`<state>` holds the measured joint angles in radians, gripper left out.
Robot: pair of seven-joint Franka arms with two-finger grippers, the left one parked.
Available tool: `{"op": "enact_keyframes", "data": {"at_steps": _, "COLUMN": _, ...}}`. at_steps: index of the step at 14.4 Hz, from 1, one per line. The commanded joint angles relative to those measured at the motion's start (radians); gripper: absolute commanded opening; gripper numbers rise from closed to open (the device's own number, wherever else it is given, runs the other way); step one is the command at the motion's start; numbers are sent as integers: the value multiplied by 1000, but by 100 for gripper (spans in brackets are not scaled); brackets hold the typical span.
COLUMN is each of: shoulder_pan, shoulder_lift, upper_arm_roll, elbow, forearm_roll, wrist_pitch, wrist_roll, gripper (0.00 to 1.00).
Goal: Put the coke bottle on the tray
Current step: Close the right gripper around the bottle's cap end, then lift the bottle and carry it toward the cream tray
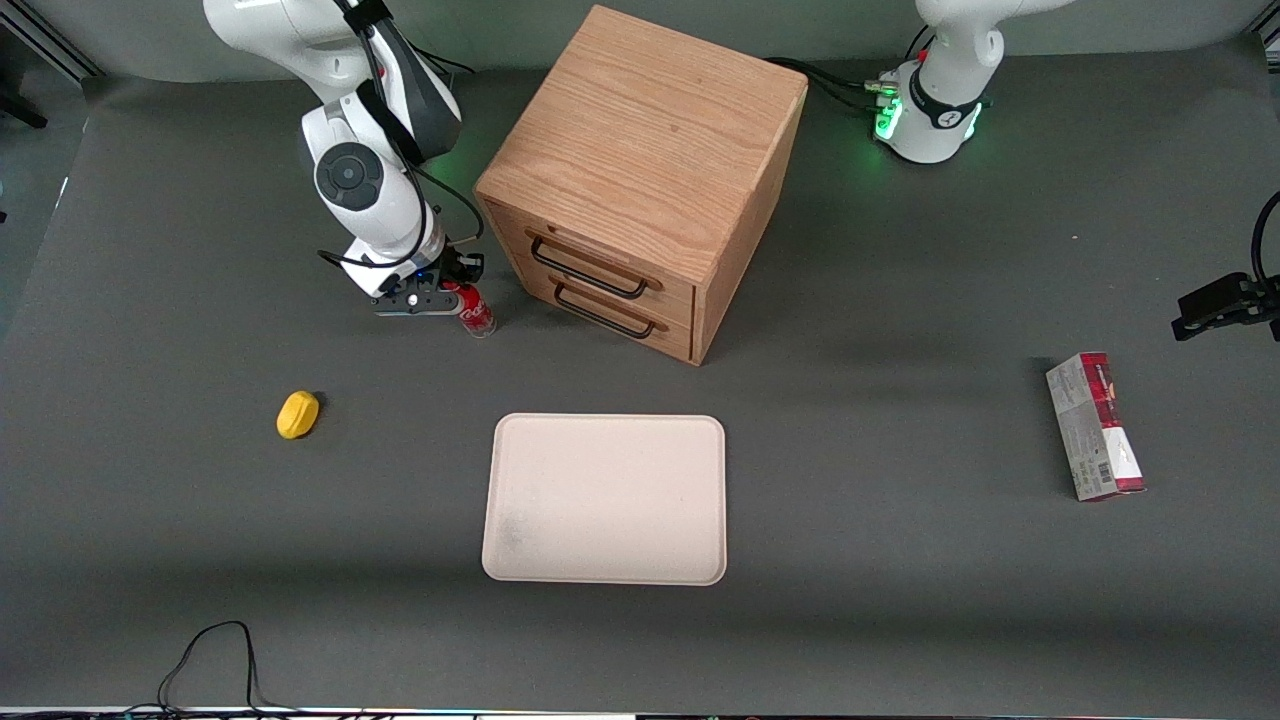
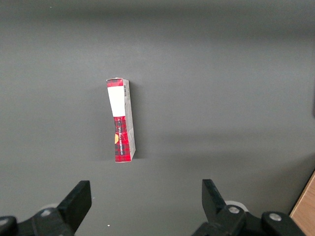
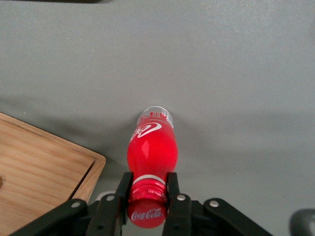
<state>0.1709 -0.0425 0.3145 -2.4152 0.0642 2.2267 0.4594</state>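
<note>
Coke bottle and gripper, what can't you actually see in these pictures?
- Front view: the coke bottle's cap is hidden by the gripper closed on its neck.
- Right wrist view: whether the bottle's base rests on the table or is lifted cannot be told.
- Neither wrist view shows the tray.
- Front view: bottle label script too small to read.

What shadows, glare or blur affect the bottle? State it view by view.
Front view: even light, soft shadow bands across the table; the small red-capped plastic coke bottle is small but readable beside the gripper. Right wrist view: the bottle is sharp, casts only a faint shadow; fingers clamp its neck.
</note>
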Motion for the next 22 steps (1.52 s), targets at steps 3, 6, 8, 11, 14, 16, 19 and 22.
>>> {"op": "enact_keyframes", "data": {"at_steps": 3, "shoulder_pan": -13, "shoulder_lift": -25, "upper_arm_roll": -1, "elbow": 27, "forearm_roll": -7, "wrist_pitch": 7, "wrist_roll": 18, "gripper": 0}}
{"op": "enact_keyframes", "data": {"at_steps": 6, "shoulder_pan": -50, "shoulder_lift": -23, "upper_arm_roll": -9, "elbow": 144, "forearm_roll": -7, "wrist_pitch": -63, "wrist_roll": 13, "gripper": 0}}
{"op": "enact_keyframes", "data": {"at_steps": 8, "shoulder_pan": -65, "shoulder_lift": -17, "upper_arm_roll": -29, "elbow": 243, "forearm_roll": -10, "wrist_pitch": -155, "wrist_roll": 4, "gripper": 0}}
{"op": "enact_keyframes", "data": {"at_steps": 11, "shoulder_pan": -71, "shoulder_lift": -8, "upper_arm_roll": -43, "elbow": 410, "forearm_roll": -18, "wrist_pitch": -295, "wrist_roll": 4, "gripper": 0}}
{"op": "enact_keyframes", "data": {"at_steps": 14, "shoulder_pan": -83, "shoulder_lift": 56, "upper_arm_roll": -52, "elbow": 649, "forearm_roll": -55, "wrist_pitch": -490, "wrist_roll": 2, "gripper": 0}}
{"op": "enact_keyframes", "data": {"at_steps": 16, "shoulder_pan": -88, "shoulder_lift": 111, "upper_arm_roll": -52, "elbow": 802, "forearm_roll": -60, "wrist_pitch": -597, "wrist_roll": -8, "gripper": 0}}
{"op": "enact_keyframes", "data": {"at_steps": 19, "shoulder_pan": -88, "shoulder_lift": 231, "upper_arm_roll": -51, "elbow": 1035, "forearm_roll": -92, "wrist_pitch": -758, "wrist_roll": -64, "gripper": 0}}
{"op": "enact_keyframes", "data": {"at_steps": 22, "shoulder_pan": -79, "shoulder_lift": 386, "upper_arm_roll": -44, "elbow": 1256, "forearm_roll": -107, "wrist_pitch": -795, "wrist_roll": -71, "gripper": 0}}
